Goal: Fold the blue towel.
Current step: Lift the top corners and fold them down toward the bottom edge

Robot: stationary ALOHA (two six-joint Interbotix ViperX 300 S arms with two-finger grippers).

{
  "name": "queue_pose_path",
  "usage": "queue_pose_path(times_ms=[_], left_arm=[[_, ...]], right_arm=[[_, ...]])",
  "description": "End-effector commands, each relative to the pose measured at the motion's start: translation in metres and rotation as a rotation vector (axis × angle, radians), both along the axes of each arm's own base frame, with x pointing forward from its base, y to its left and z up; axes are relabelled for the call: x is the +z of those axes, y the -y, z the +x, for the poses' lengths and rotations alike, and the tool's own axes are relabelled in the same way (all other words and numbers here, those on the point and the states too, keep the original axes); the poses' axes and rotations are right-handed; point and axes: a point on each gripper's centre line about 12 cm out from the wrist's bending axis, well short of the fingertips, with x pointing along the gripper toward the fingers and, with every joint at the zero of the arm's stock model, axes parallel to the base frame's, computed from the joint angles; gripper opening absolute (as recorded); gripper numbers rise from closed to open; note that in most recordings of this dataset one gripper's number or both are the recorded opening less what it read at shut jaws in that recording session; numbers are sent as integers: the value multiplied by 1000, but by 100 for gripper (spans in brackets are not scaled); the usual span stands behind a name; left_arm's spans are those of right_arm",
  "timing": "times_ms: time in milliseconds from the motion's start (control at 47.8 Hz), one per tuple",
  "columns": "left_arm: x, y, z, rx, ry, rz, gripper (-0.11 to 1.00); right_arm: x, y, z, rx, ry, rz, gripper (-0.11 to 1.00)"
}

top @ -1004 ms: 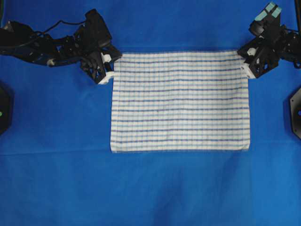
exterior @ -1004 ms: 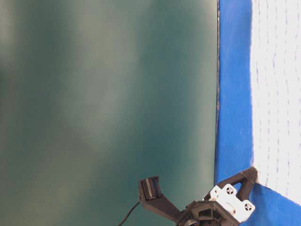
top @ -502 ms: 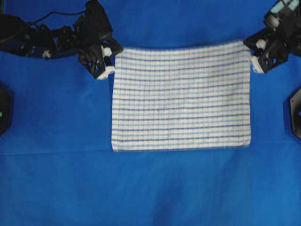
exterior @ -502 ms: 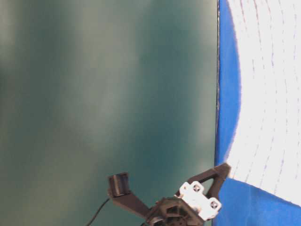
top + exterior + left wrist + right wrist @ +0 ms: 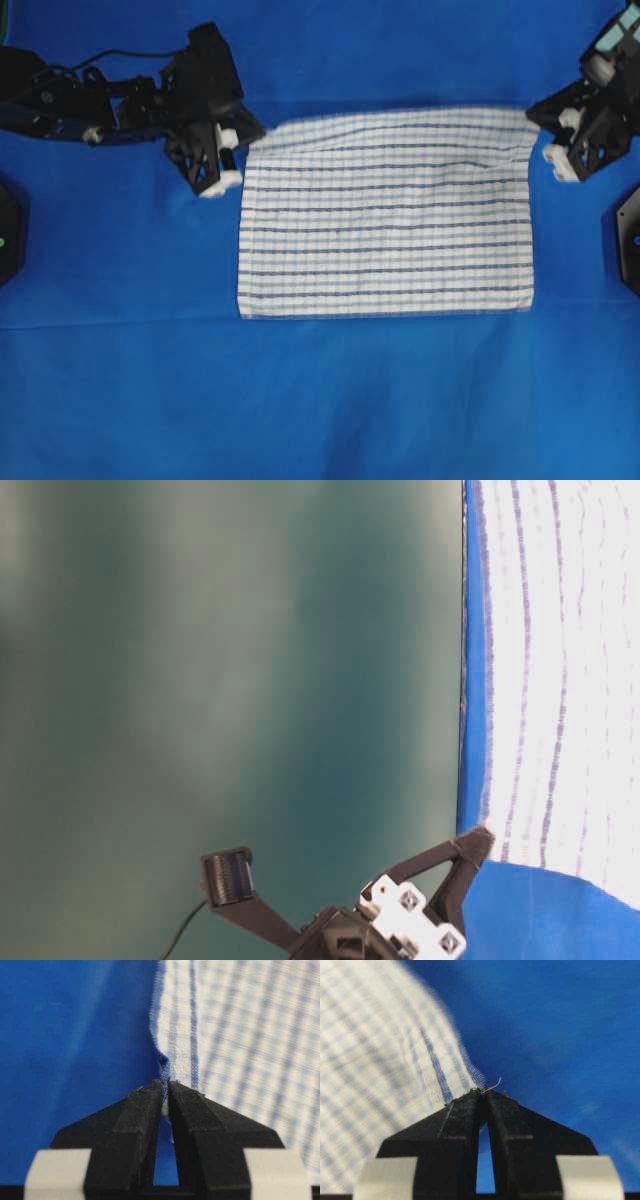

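Grippers: left gripper [image 5: 165, 1089], right gripper [image 5: 483, 1092] each clamped onto blue-striped towel [image 5: 390, 215] corners | writing: unseen

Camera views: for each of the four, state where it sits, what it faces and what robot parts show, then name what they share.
Overhead: above, looking down on the blue-striped towel, left gripper and right gripper.
Table-level: low at the table edge, showing the lifted towel and one gripper.
Left wrist: behind its shut fingers, pinching a towel corner.
Right wrist: behind its shut fingers, pinching another corner.
Shared: the towel on the blue cloth.
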Motion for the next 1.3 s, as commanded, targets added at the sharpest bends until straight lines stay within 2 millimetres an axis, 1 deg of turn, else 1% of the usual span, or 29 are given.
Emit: queue_pose_path(times_ms=[0,167,314,481,669,774,899,1275], left_arm=[[15,16,3,-46,24,5,3],[26,48,1,-122,26,-12,3],[28,74,-2,-172,32,-39,3],[26,105,-4,-223,28,-84,3],[25,131,-4,-264,30,-126,3],[24,141,-5,-280,30,-140,3],[22,146,-7,-297,22,-140,3],[12,146,-5,-292,1,-141,4]], right_arm=[[9,-11,4,43,26,4,5],[21,-42,8,153,60,40,5],[25,-66,8,237,59,88,5],[24,-91,8,310,43,162,5],[17,-113,5,356,-17,240,5],[14,-123,5,382,-33,264,5],[11,-131,7,404,-37,283,5],[-2,-139,20,419,-62,296,5]])
